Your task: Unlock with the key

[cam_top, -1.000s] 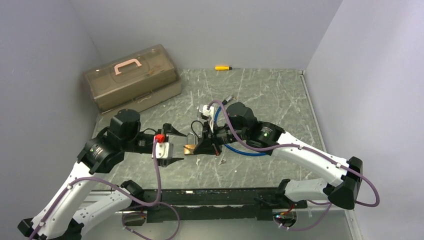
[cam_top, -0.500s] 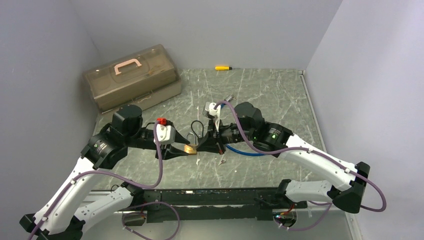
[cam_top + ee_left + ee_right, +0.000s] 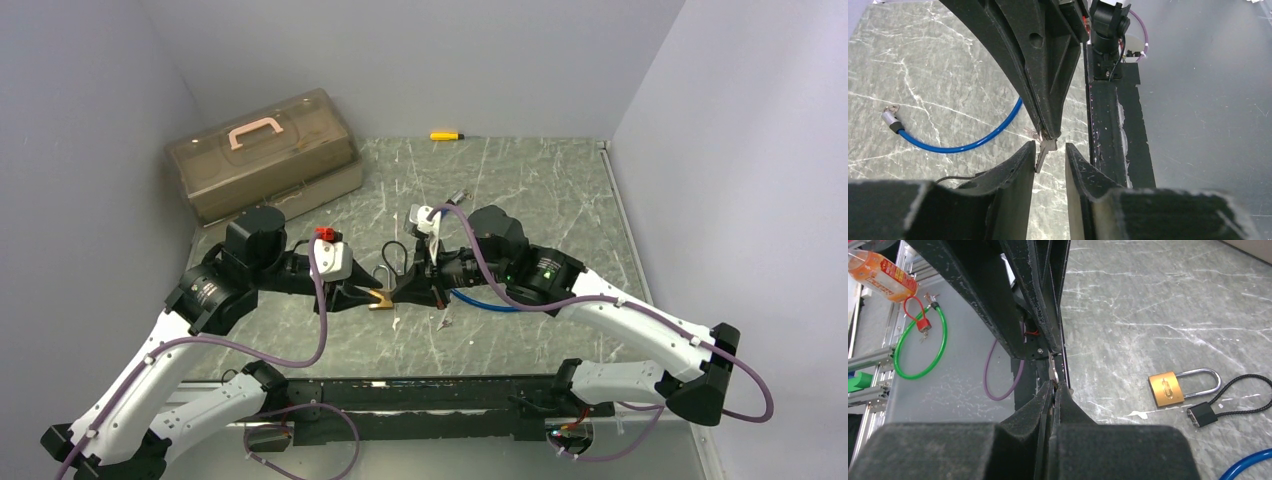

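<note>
Pinching the key (image 3: pixel 1044 151), the right gripper (image 3: pixel 1054 385) faces a padlock (image 3: pixel 1166 388), stamp seemingly illegible.

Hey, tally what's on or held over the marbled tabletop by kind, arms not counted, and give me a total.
Padlocks: 1, brass padlock
Keys: 1, key
Cables: 2, blue cable, black cable
Screwdrivers: 1, yellow screwdriver
Cases: 1, brown case
Total: 6

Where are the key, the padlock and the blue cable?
key (image 3: pixel 1046 148), left wrist view, on its exposed silver end.
padlock (image 3: pixel 1166 388), right wrist view, on its brass body.
blue cable (image 3: pixel 955 148), left wrist view, on its curve's lowest stretch.
</note>
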